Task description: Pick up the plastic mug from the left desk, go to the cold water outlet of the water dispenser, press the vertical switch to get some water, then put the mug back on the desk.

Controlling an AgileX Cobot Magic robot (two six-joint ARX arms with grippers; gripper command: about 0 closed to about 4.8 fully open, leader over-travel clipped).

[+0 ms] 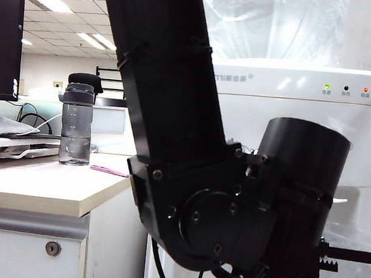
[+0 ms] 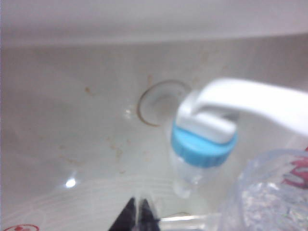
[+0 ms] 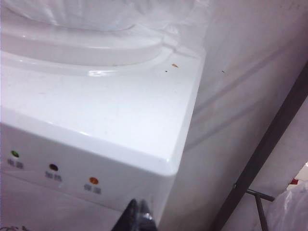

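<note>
Legible text on the water dispenser

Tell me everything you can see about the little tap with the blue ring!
The cold water outlet is a small white tap with a light-blue collar and a clear-looking nozzle pointing down. Its slim white curved lever, the vertical switch, sticks out from its top. It sits in the water dispenser recess, on the stained white back wall. The plastic mug is beside and below it; whether they touch is unclear.

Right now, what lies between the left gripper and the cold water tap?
Nothing solid shows in the left wrist view: the shut left gripper sits apart from the cold water outlet, the plastic mug off beside them.
</note>
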